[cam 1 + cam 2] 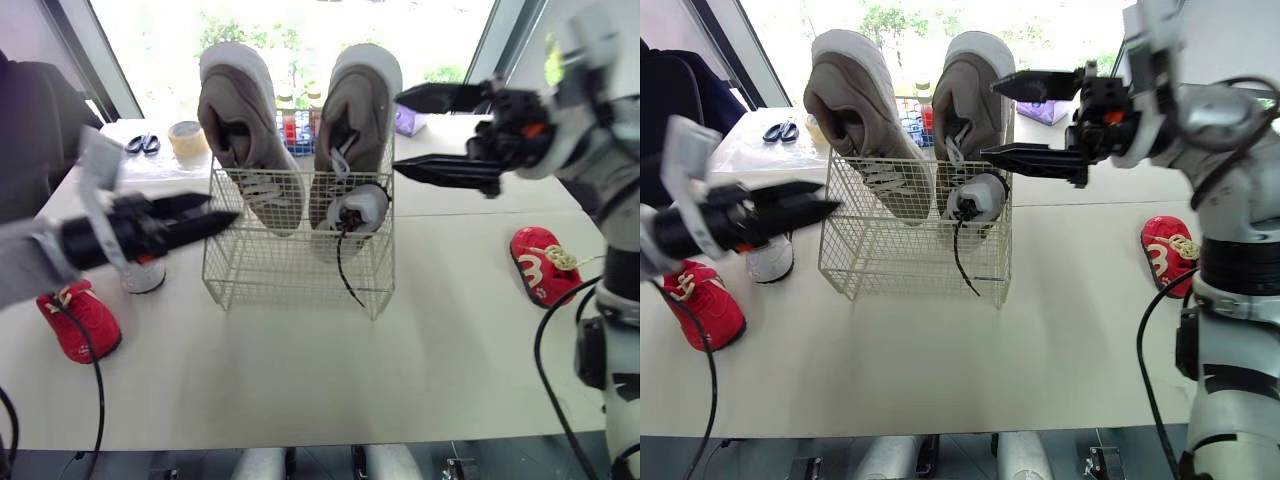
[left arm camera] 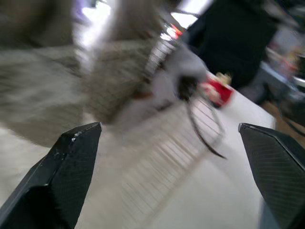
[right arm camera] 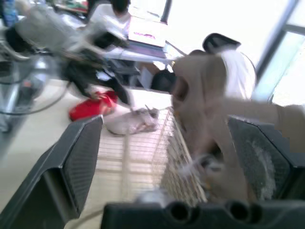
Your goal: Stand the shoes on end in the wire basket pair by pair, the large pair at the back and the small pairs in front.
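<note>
standing in the wire basket (image 1: 290, 272) are taupe sneakers (image 1: 245, 110); left pincer (image 1: 203, 213) at nine o'clock and right pincer (image 1: 440, 135) at two gape apart.

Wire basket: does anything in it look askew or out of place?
A black lace hangs loose from the small grey shoe in the wire basket, trailing down toward its front bottom edge. Nothing else stands out.

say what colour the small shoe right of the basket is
Small shoe: red, white markings; clearest in left eye view.
</note>
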